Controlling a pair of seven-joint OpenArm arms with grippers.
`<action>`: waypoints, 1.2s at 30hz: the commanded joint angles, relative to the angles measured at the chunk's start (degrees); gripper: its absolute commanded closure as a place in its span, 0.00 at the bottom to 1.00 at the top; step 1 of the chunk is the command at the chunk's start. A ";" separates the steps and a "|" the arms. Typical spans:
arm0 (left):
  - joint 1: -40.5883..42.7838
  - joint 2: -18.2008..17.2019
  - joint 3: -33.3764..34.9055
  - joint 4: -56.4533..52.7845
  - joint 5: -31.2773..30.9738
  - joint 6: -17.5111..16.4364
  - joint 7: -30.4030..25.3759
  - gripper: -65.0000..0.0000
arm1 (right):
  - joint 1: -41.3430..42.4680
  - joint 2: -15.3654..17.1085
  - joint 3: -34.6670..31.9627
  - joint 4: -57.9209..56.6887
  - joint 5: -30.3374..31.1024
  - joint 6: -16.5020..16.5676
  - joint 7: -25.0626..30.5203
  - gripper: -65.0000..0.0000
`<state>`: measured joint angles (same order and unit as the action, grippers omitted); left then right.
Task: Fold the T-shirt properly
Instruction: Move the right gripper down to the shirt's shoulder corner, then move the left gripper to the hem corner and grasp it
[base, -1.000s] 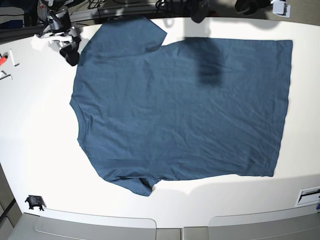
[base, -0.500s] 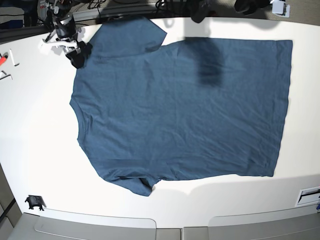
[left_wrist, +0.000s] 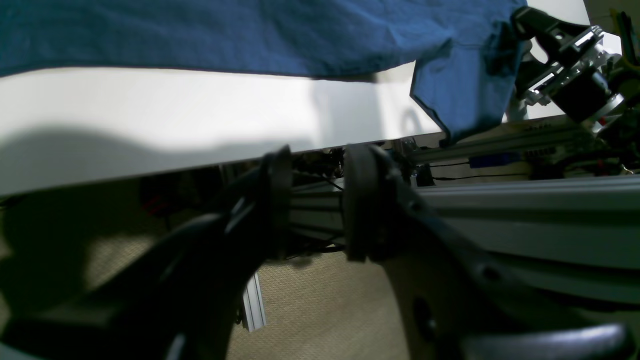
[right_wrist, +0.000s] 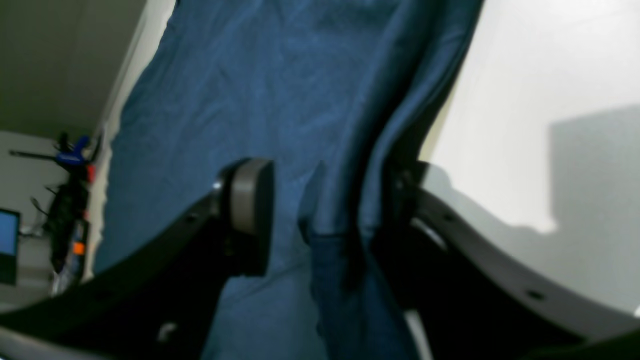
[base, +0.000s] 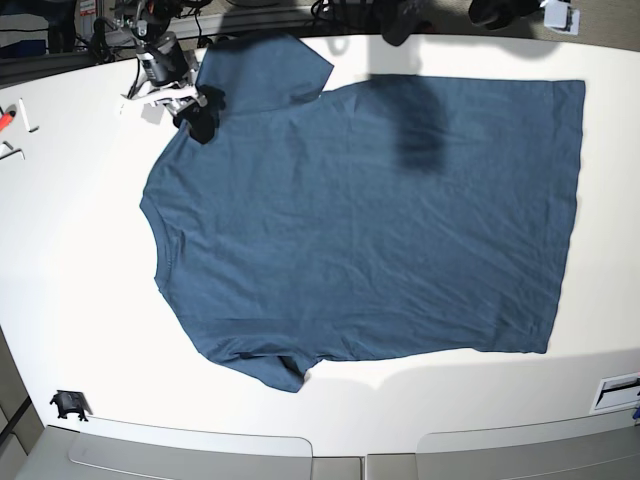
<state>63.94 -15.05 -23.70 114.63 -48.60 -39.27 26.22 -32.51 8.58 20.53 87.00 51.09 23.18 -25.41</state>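
Note:
The dark teal-blue T-shirt (base: 370, 220) lies spread flat on the white table (base: 80, 280), neck to the left and hem to the right. My right gripper (base: 203, 112) sits on the shoulder by the far sleeve (base: 270, 65). In the right wrist view its jaws (right_wrist: 325, 215) stand open astride a raised ridge of the T-shirt (right_wrist: 275, 75), with a gap beside the left pad (right_wrist: 250, 215). My left gripper (left_wrist: 317, 200) hangs past the far table edge, higher than the T-shirt (left_wrist: 250, 30), open a little with nothing between its fingers. The right arm (left_wrist: 570, 65) shows there at the sleeve.
A red marker (base: 5, 118) lies at the table's left edge. A small black clip (base: 68, 404) sits at the front left corner and a printed label (base: 618, 390) at the front right. Cables and aluminium frame rails (left_wrist: 525, 200) run behind the far edge.
My right gripper has moved right, from beside the shirt's shoulder onto the cloth near the far sleeve, and its jaws have narrowed. The left arm and the shirt's body have not moved.

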 joint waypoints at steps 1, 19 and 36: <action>0.46 -0.20 -0.26 0.74 -0.98 -0.73 -0.92 0.74 | -0.57 0.28 0.35 0.02 -0.37 -0.74 -1.64 0.62; -6.86 -0.22 -11.37 0.74 -1.01 -0.73 2.97 0.65 | -0.85 0.26 5.70 0.02 -0.37 -0.72 -3.58 0.70; -17.00 -0.28 -17.51 -12.07 -1.01 4.24 5.46 0.60 | -0.85 0.31 5.70 0.02 -1.64 -0.68 -4.20 1.00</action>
<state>46.17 -14.90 -40.84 101.65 -48.45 -34.72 32.84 -32.71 8.56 26.00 86.78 49.25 23.16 -29.06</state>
